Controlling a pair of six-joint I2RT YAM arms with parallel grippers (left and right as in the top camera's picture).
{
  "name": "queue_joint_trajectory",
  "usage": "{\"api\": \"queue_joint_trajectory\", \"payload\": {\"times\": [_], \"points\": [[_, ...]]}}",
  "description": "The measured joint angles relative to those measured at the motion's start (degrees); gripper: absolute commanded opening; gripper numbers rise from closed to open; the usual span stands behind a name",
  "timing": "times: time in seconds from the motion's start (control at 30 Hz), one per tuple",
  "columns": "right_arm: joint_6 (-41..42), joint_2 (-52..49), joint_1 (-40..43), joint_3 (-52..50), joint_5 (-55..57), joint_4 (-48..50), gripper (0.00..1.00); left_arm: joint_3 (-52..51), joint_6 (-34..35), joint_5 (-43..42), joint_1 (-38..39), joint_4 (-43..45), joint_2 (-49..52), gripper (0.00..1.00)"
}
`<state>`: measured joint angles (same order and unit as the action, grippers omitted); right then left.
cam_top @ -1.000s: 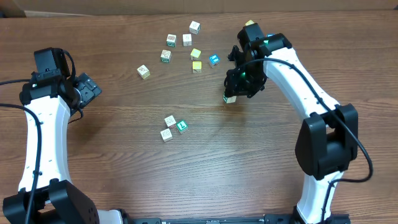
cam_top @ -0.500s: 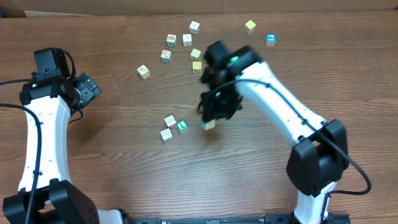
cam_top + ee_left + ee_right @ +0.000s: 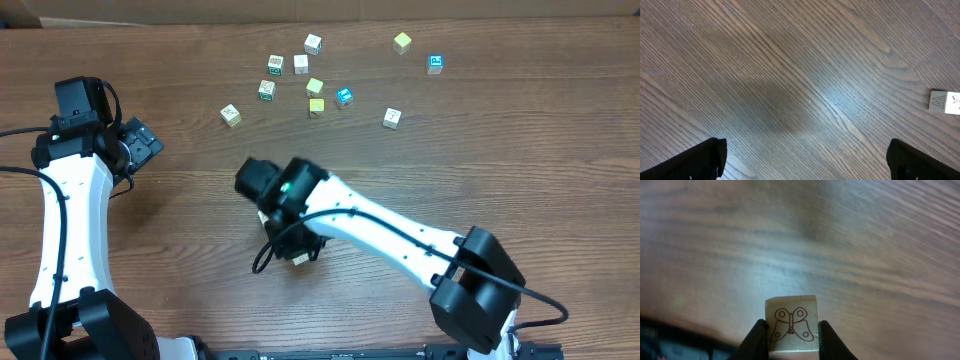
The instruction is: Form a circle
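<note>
My right end effector (image 3: 792, 341) is clenched on a small cube (image 3: 791, 316) with a butterfly face, well above the surface (image 3: 865, 255). I cannot see the circle: from overhead, my right arm (image 3: 380, 225) covers the spot where I judge it lies. I should lower slowly, set the cube snug into the gap without nudging the others, and only then release. My left end effector (image 3: 805, 167) hangs wide apart, grasping nothing.
</note>
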<state>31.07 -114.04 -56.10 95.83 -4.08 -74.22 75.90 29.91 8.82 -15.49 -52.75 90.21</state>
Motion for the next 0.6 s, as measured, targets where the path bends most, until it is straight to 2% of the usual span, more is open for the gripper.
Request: {"api": "queue_joint_trajectory", "payload": {"times": [0.33,0.6], "points": [[6.5,0.0,-0.2,-12.4,2.8,17.9,0.04,0.0,0.0,0.0,0.0,0.0,0.0,1.00],[7.0,0.0,1.5,-13.5,3.0,20.9,0.04,0.0,0.0,0.0,0.0,0.0,0.0,1.00]]}}
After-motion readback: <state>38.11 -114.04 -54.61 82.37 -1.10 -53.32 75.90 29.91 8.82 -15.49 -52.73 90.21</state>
